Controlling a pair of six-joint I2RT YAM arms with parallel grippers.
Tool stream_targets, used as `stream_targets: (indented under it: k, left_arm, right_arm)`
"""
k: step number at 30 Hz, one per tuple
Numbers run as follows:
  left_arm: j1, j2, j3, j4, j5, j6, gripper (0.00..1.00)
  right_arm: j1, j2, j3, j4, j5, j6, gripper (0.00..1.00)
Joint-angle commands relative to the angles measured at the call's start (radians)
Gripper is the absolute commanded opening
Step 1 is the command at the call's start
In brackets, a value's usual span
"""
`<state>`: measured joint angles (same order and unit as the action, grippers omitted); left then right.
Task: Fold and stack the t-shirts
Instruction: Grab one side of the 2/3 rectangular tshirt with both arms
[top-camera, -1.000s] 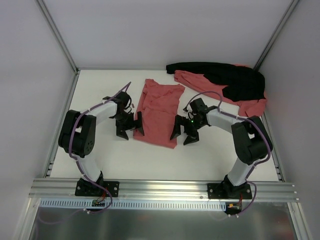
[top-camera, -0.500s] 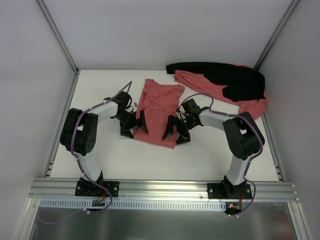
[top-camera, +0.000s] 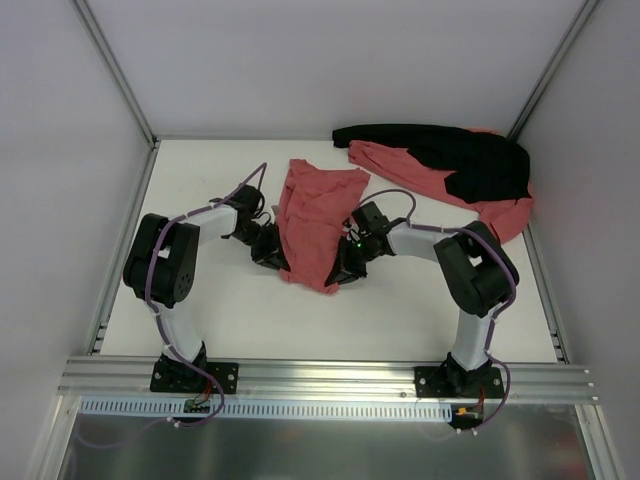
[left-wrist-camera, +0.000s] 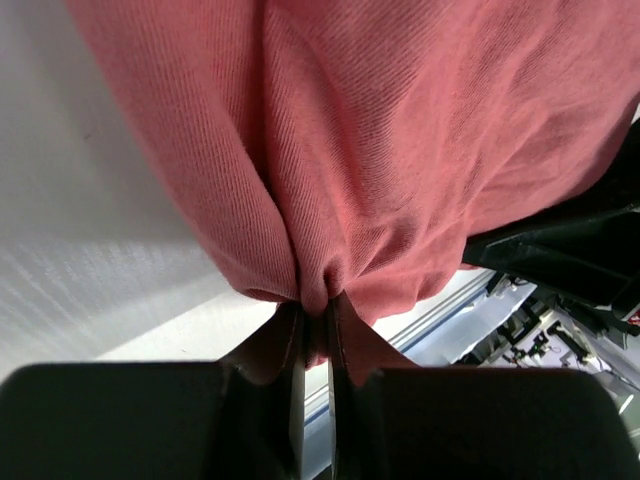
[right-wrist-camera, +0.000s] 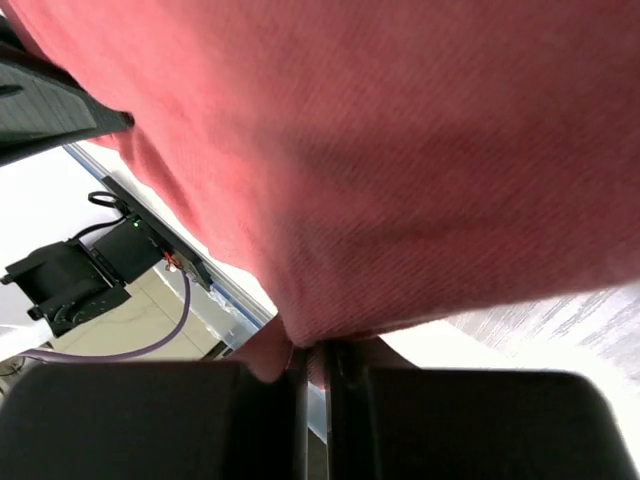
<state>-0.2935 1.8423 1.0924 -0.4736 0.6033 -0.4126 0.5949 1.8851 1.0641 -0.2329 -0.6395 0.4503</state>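
Observation:
A salmon-red t-shirt (top-camera: 312, 218) lies folded lengthwise in the middle of the white table. My left gripper (top-camera: 276, 256) is shut on its near left edge, and the cloth (left-wrist-camera: 400, 130) bunches into a pleat between the fingers (left-wrist-camera: 290, 350). On the other side, my right gripper (top-camera: 345, 268) is shut on the near right edge, with the shirt (right-wrist-camera: 400, 150) filling the right wrist view above the pinched hem. More salmon-red t-shirts (top-camera: 415, 172) lie heaped at the back right, partly hidden under a black garment (top-camera: 470, 158).
The heap and black garment reach the right wall (top-camera: 590, 180). A metal rail (top-camera: 320, 375) runs along the table's near edge by both arm bases. Bare white table (top-camera: 200, 180) lies to the left of the shirt.
Both grippers moved inward onto the shirt's near corners and went from open to shut on the cloth. The shirt's near end has narrowed and bunched between them.

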Motion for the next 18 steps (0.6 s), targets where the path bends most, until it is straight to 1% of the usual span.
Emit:
stream_targets:
  k: [1, 5, 6, 10, 15, 18]
  left_arm:
    - [0.002, -0.005, -0.006, 0.023, 0.07, -0.005, 0.0]
    - [0.002, -0.028, 0.009, -0.019, 0.096, 0.008, 0.0]
    - [0.001, -0.043, 0.009, -0.034, 0.105, 0.006, 0.0]
    - [0.001, -0.115, -0.028, -0.04, 0.145, -0.018, 0.0]
    - [-0.001, -0.215, -0.155, -0.016, 0.196, -0.087, 0.0]
    - [-0.001, -0.313, -0.232, -0.029, 0.204, -0.104, 0.0]
  right_arm:
    - [0.006, -0.018, -0.007, 0.014, 0.015, 0.007, 0.0]
    - [0.0, -0.075, -0.004, -0.081, 0.063, -0.033, 0.0]
    - [-0.009, -0.086, -0.001, -0.129, 0.075, -0.053, 0.0]
    - [-0.032, -0.152, -0.003, -0.241, 0.104, -0.119, 0.0]
    - [-0.053, -0.224, -0.038, -0.338, 0.107, -0.182, 0.0]
    - [-0.055, -0.279, -0.082, -0.364, 0.089, -0.187, 0.0]
